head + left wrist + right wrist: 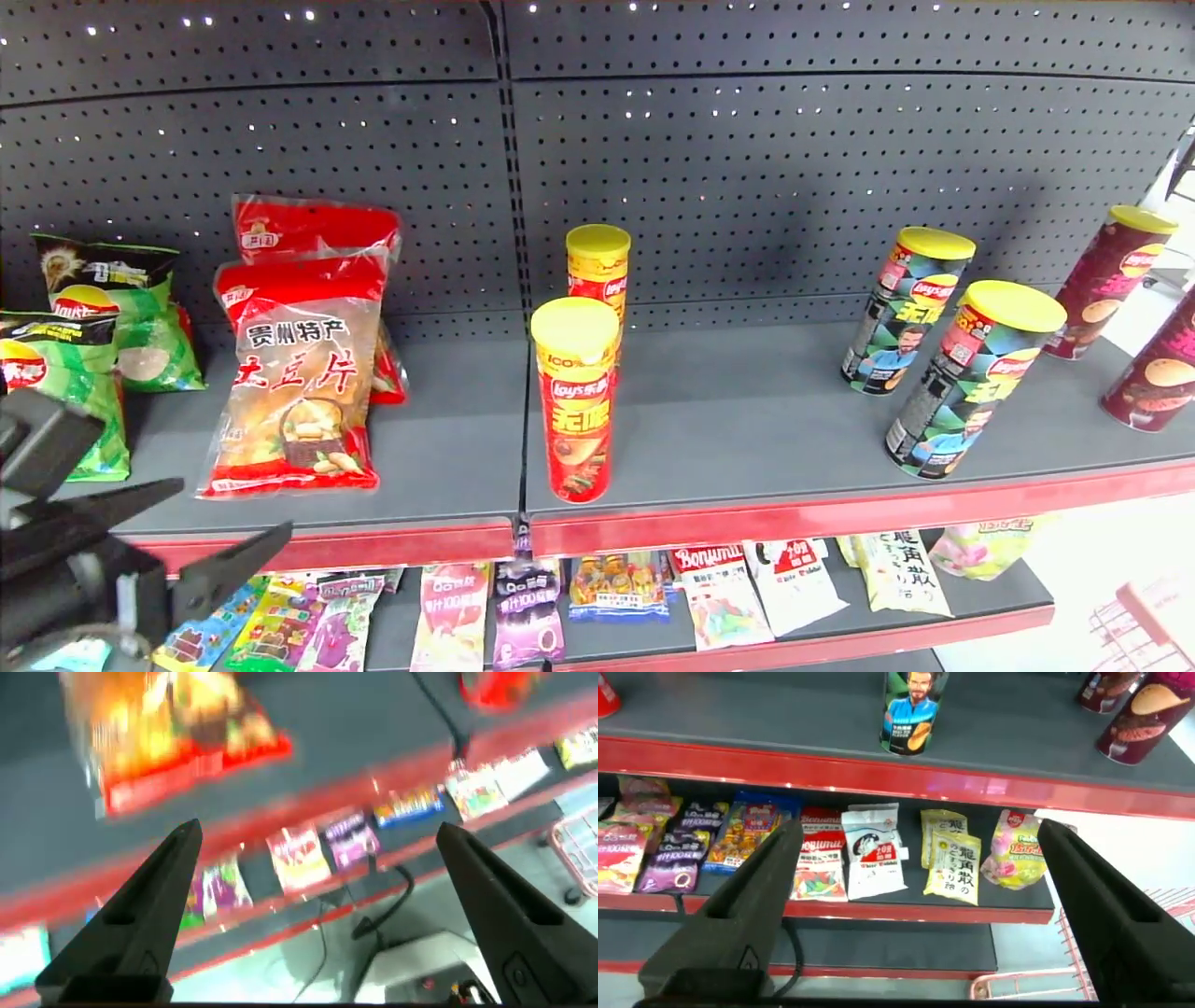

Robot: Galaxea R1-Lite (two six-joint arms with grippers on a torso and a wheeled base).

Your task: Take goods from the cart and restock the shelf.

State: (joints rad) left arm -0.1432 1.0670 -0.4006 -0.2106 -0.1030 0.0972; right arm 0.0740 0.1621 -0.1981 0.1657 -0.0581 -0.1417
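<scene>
Two grippers: left gripper [233,509] and right gripper [920,826] hanging before the shelf [747,439], jaws standing wide apart, holding nothing.
Cart [1148,605]: sitting low at right; goods inside hidden.
Handling: likely resembling shelved red canister [576,401], light, stiff, slick; gripping mid-body.
Room: offering flat bare gaps beside that canister.
</scene>
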